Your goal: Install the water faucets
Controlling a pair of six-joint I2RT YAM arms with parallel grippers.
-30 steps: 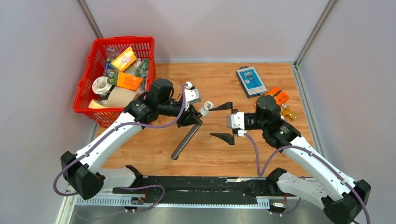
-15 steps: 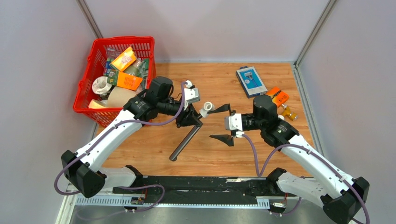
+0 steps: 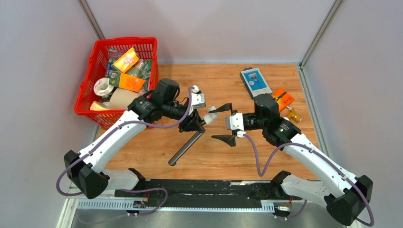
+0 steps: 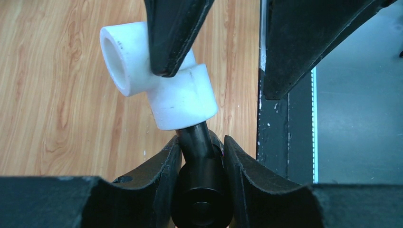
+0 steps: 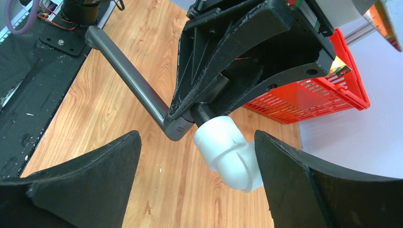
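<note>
The left fingers (image 4: pixel 157 183) are clamped on the dark metal faucet (image 3: pixel 184 146), gripping it right at the short stub end, which sits snug between them in the left wrist view. The white elbow fitting (image 4: pixel 176 95) sits on the tip of that stub, just past the fingertips, with its open socket facing off to the side. The faucet's long rod slants away from the grip toward the near edge of the worktop (image 3: pixel 228 159), a bit left of the middle. Can't tell whether its far end rests on the wood or just hangs over it.

The right fingers (image 5: pixel 85 183) are spread wide and holding nothing, one on each side of the elbow fitting. In the right wrist view there's a clear gap on one side. The other finger is very close to the fitting, and I can't tell if it touches. All this is happening above roughly the middle of the worktop, with the two arms nose to nose.

Other stuff: a red basket (image 3: pixel 86 92) stuffed with packets at the far left corner, a blue box (image 3: pixel 255 81) near the far edge, and an orange item (image 3: pixel 280 96) plus a small bottle (image 3: pixel 294 115) toward the right edge.
</note>
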